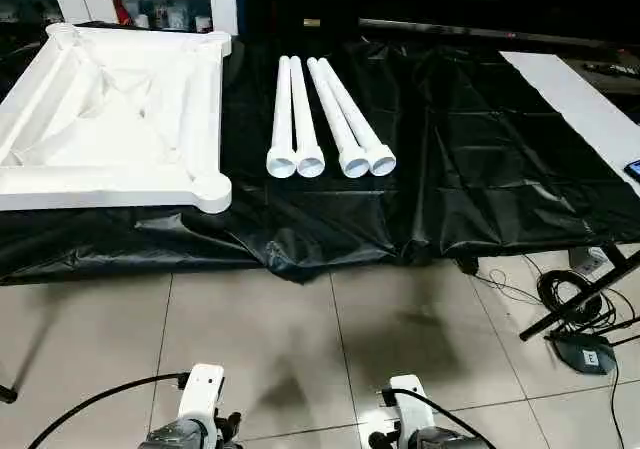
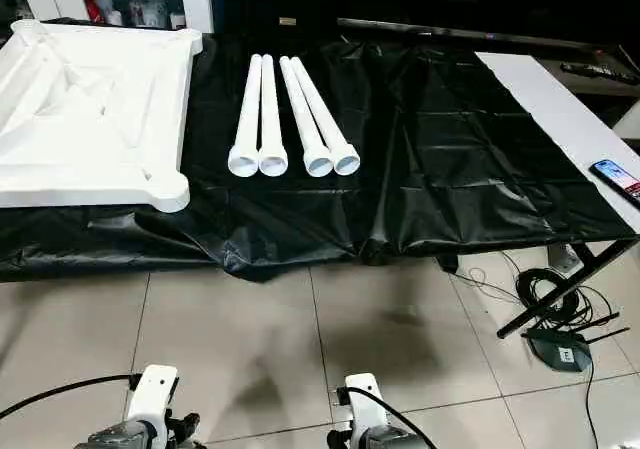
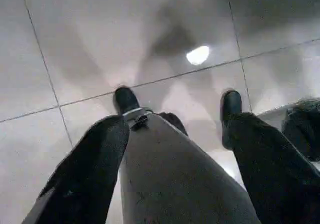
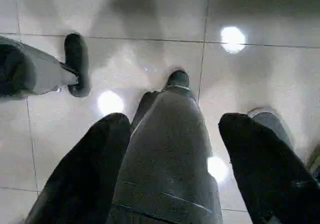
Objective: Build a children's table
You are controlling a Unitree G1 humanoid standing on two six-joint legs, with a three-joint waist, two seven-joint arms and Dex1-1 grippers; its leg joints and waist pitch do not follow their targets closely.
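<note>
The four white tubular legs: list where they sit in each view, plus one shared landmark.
Left eye view: four white tubular legs, upper centre, on the black sheet.
Right eye view: same, slightly further left.
Left wrist view: floor tiles, no legs.
Right wrist view: floor tiles, no legs.
Landmark: white plastic square tabletop, left of the legs.

This looks like a lab or test room. A black sheet [image 1: 480,159] covers the worktop. The floor [image 1: 260,339] is shiny grey tile with loose cables [image 1: 570,299] and a small black box [image 1: 588,352] on it. A glass cabinet [image 1: 160,4] with small things stands at the back.
</note>
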